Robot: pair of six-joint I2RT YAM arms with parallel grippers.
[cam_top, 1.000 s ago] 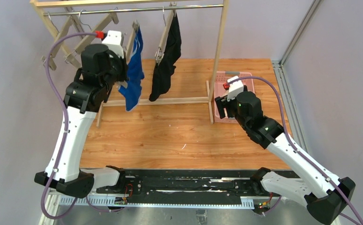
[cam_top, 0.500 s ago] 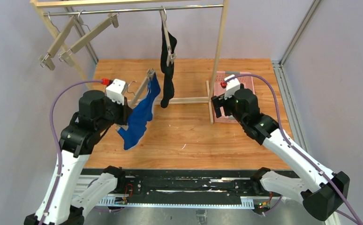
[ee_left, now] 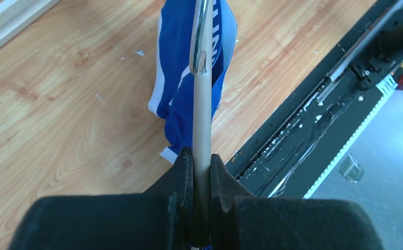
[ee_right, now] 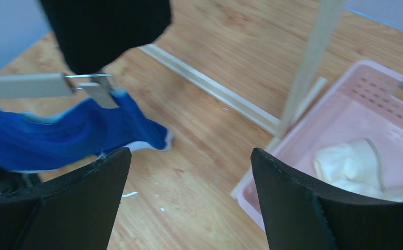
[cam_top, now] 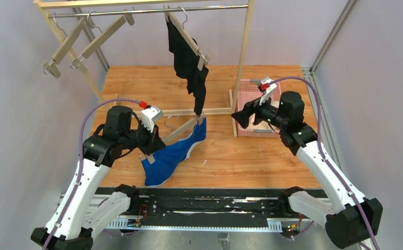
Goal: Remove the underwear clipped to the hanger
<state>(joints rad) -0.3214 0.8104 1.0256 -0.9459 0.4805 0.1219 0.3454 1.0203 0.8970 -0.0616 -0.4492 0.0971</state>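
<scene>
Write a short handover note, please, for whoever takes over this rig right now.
Left gripper: shut on the wooden bar of the hanger carrying the blue underwear, held low over the table, off the rail.
Right gripper: open and empty, beside the pink basket, facing the blue pair.
Done: the cream underwear lies in the pink basket.
Left: unclip the blue pair, which a metal clip holds at the end nearest the right gripper; then free the black underwear, clipped to its own hanger on the rail.
</scene>
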